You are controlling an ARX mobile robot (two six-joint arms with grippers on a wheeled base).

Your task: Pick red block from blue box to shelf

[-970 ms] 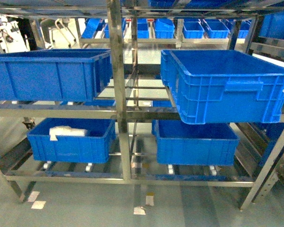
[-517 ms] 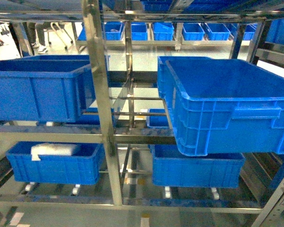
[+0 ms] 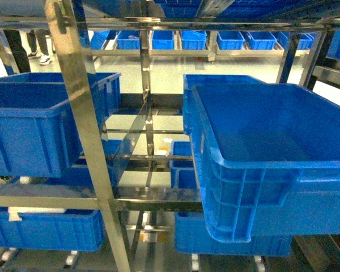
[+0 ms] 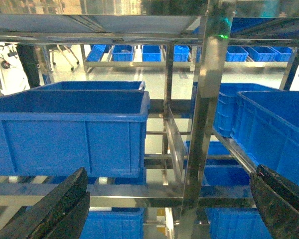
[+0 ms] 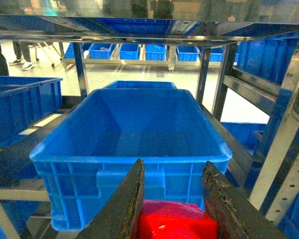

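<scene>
I have rolled the base nearer the shelf (image 3: 79, 136) since 1 second ago, its crates now looming large, which I judge readies placement; the glossy red block (image 5: 172, 221) sits pinched in my right gripper (image 5: 174, 209), while my left gripper (image 4: 169, 209) hangs spread.
</scene>
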